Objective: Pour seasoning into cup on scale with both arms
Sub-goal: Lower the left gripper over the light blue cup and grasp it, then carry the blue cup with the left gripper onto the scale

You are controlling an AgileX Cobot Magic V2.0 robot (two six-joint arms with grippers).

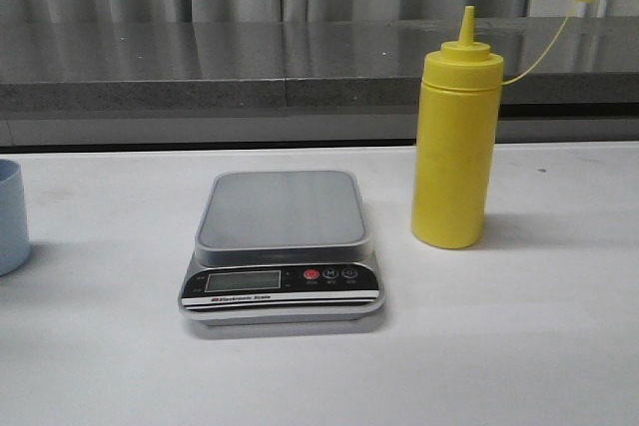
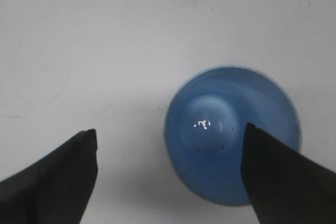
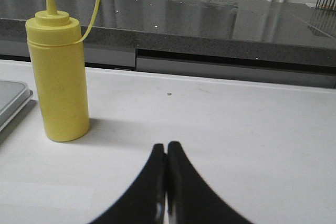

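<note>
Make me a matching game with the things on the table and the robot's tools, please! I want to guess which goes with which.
Things:
1. yellow bottle
2. blue cup
3. scale
4. left tool
5. right tool

Descriptions:
A. open, above the cup
B. standing upright, cap off and dangling on its tether
C. shut, with nothing between its fingers
D. platform bare, in the middle of the table
E. standing at the table's left edge in the front view, off the scale

Pairs: 1-B, 2-E, 3-D, 4-A, 5-C
</note>
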